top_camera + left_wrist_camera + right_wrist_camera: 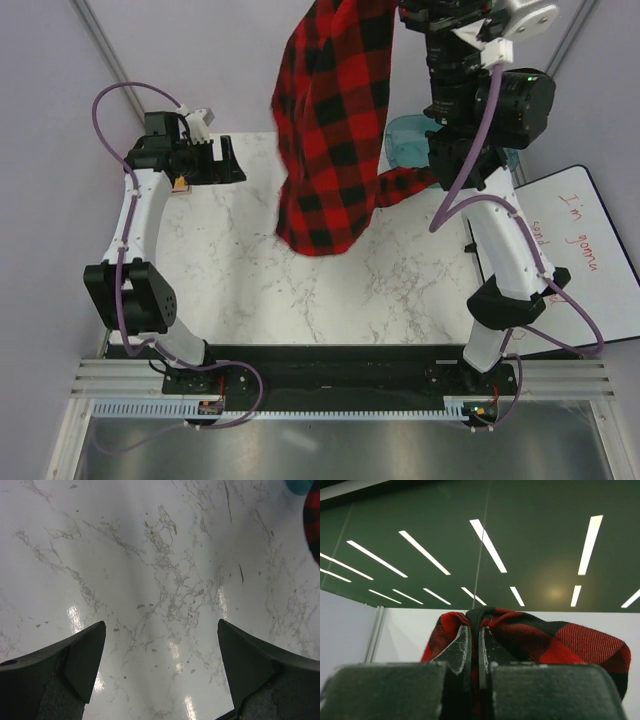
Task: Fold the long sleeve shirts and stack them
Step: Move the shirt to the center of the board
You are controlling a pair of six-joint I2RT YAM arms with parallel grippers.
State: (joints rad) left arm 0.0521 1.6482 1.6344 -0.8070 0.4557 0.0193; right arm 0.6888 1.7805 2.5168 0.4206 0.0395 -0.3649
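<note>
Well, from my seat I count one table (250, 290), a white marble-patterned top that fills the middle of the overhead view and is the largest thing in sight. Next comes one shirt (330, 130), red-and-black check. It hangs in a long drape from the top of the overhead view down over the far middle part of the table. One strip of its cloth, which may be a sleeve, trails off to the right toward the right arm (500, 230). Whether the lowest fold touches the tabletop I cannot tell. I see no second shirt from any of my three cameras.

Two arms stand at the near edge. The right one reaches up high and far. The left arm (135, 220) bends out over the far left corner of the table, well apart from the shirt.

One whiteboard (590, 240) with red handwriting lies beside the table on the right. One teal see-through container (405, 140) sits at the far edge, partly hidden behind the hanging cloth.

Smallest are the two pincers. The right gripper (475, 650) is clamped tight on a bunched fold of the shirt, its fingers nearly together with cloth spilling over them against the ceiling lights. The left gripper (160, 630) is spread wide with nothing between its fingers, pointing down at bare marble, and the shirt shows only at the right rim of its camera.
</note>
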